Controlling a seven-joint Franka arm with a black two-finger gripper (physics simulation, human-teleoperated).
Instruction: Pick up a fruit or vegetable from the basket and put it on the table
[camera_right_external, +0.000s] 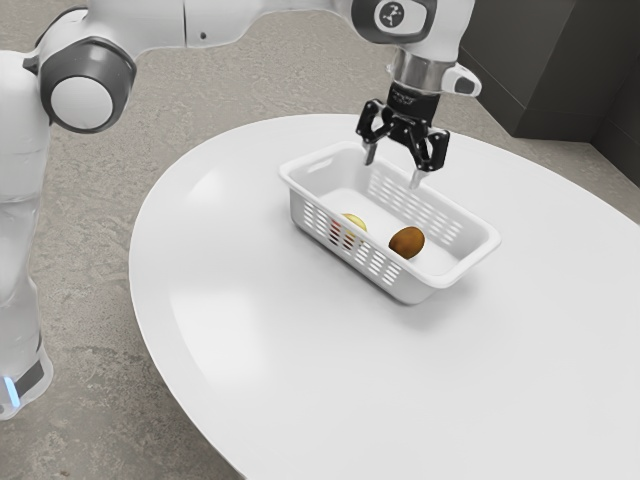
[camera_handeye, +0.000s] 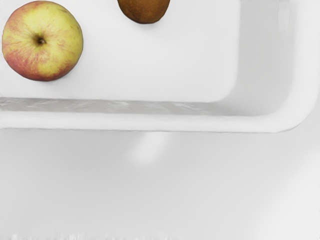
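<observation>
Apple lies in the basket, the end effector spread wide and empty

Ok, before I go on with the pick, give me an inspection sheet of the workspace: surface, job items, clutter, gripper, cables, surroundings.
Surface: white table, glossy, with pale patches of light.
Job items: white slotted basket upright on the table; inside, a red-and-yellow apple and a brown roundish fruit or vegetable, kind uncertain, set apart from each other.
Clutter: nothing seen.
Gripper: black gripper open, raised near the basket, nothing between its fingers.
Cables: nothing seen.
Surroundings: mottled grey floor; dark block-like structure beyond the table.
</observation>
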